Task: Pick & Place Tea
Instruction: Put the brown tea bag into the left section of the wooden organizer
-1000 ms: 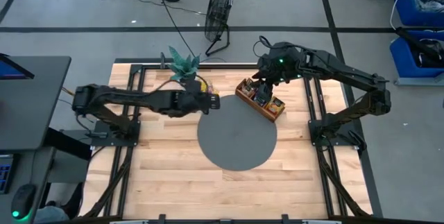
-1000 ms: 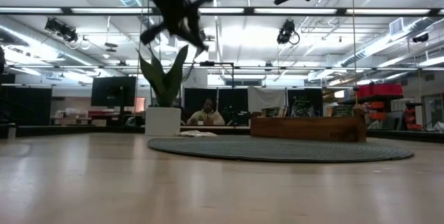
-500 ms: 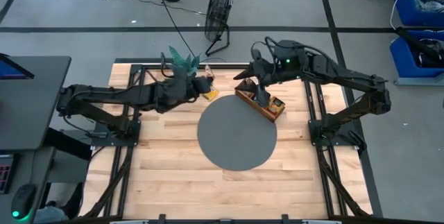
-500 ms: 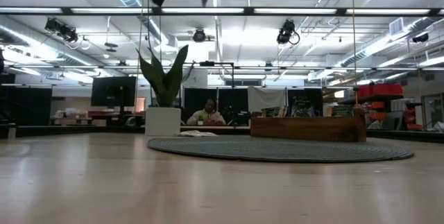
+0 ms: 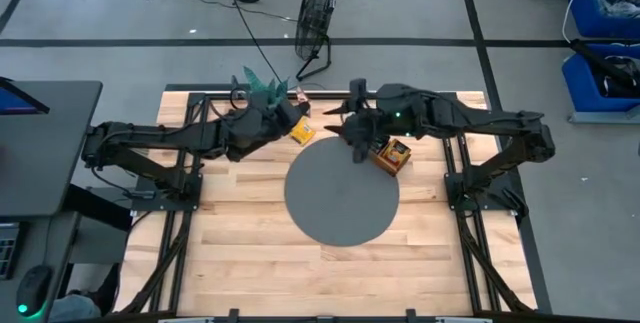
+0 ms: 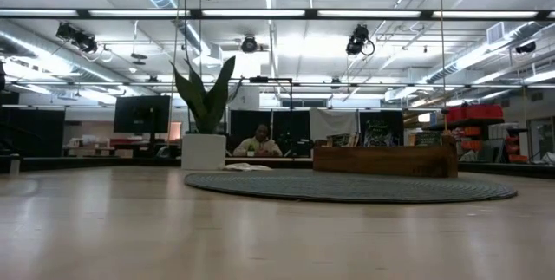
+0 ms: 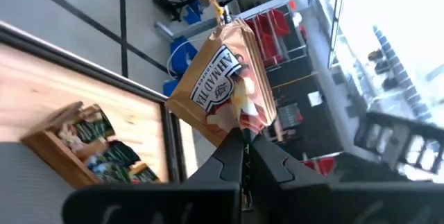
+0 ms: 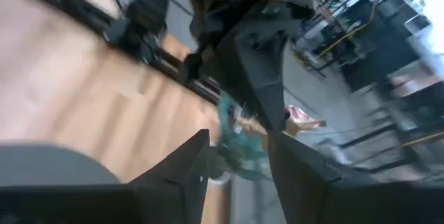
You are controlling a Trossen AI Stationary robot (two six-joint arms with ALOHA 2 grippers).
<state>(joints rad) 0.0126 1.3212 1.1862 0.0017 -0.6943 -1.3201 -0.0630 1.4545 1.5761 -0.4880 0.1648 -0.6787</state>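
A pinkish-tan tea packet [image 7: 225, 89] printed AHMAD TEA is pinched by one corner in the left claw [image 7: 244, 148], whose fingers are pressed together on it, so it hangs clear of the table [image 5: 240, 253]; in the high view the packet [image 5: 301, 131] shows near the table's far edge, beside the potted plant [image 5: 262, 91]; the left claw [image 5: 288, 115] holds it there, to the right of the plant; more tea packets [image 7: 114, 156] stand in the wooden tray [image 7: 52, 148]; the same tray [image 5: 392, 154] sits at the mat's far-right edge; the right claw [image 5: 345, 125] hovers near the mat's far edge, between the tray and the left claw, its fingers [image 8: 184, 172] spread apart and holding nothing; in the low view a person [image 6: 259, 141] sits in the room behind the table.
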